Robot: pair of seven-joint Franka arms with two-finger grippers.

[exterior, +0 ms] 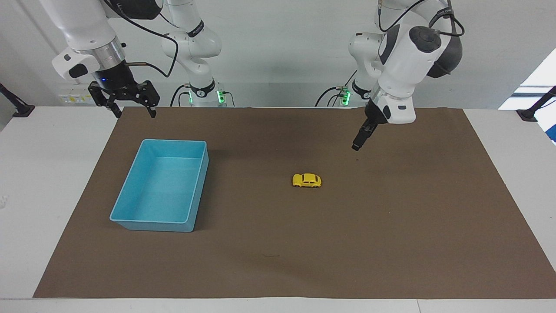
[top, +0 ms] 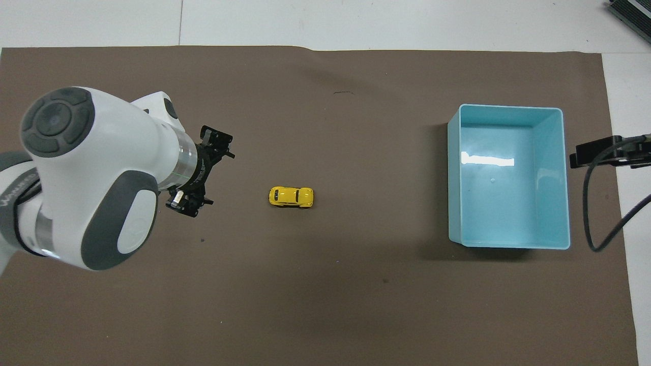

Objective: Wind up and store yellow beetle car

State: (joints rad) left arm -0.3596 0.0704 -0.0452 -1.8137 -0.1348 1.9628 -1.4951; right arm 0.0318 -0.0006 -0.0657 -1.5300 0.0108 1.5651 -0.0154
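Car (exterior: 306, 180) sits on mat (exterior: 391, 226), apart from bin (exterior: 130, 198). Left gripper (exterior: 357, 145) over mat near car, jaws spread, empty. Right gripper (exterior: 129, 108) waits near bin, jaws spread.

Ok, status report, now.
Left gripper open, above mat near yellow beetle car. Right gripper open, waiting by light blue bin. Car untouched, path clear.
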